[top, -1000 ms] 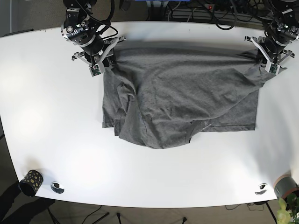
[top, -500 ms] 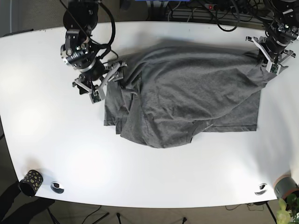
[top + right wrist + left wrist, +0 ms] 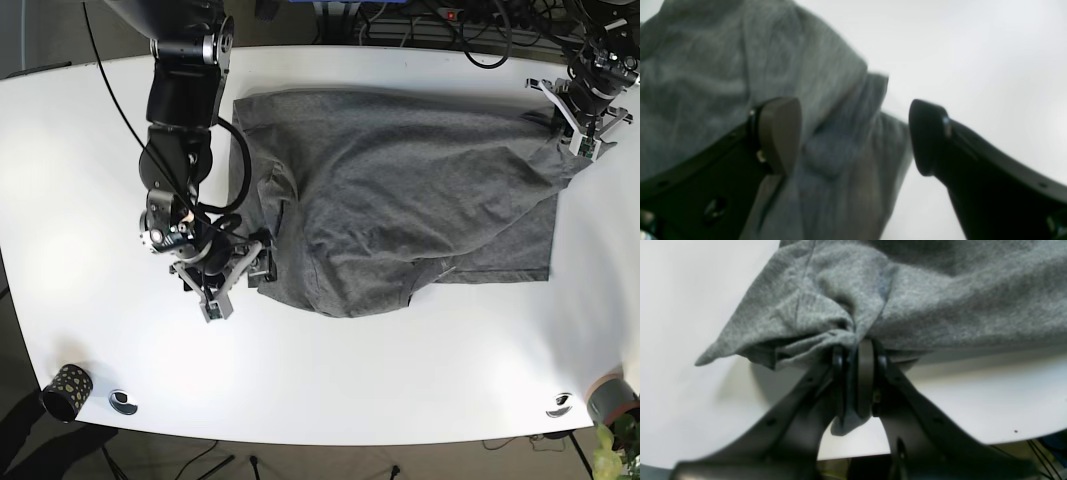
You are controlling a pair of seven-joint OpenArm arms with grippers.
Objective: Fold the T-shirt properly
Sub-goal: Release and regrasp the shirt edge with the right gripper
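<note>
The grey T-shirt (image 3: 400, 190) lies rumpled across the middle of the white table (image 3: 90, 150). Its far right corner is pulled up to my left gripper (image 3: 580, 125). The left wrist view shows that gripper (image 3: 855, 351) shut on a bunched fold of the T-shirt (image 3: 923, 300), lifted a little off the table. My right gripper (image 3: 250, 268) is at the shirt's near left edge. In the right wrist view it (image 3: 853, 133) is open, with the T-shirt (image 3: 826, 140) lying below and between its fingers. That view is blurred.
A dark spotted cup (image 3: 65, 390) and a small round disc (image 3: 123, 401) sit at the near left corner. Another disc (image 3: 560, 405) and a grey cup (image 3: 612, 398) are at the near right. Cables (image 3: 440, 25) run behind the far edge.
My right gripper let go of the shirt's far left corner and swung down to its near left edge. That corner now lies flat. The left gripper has stayed put, still holding.
</note>
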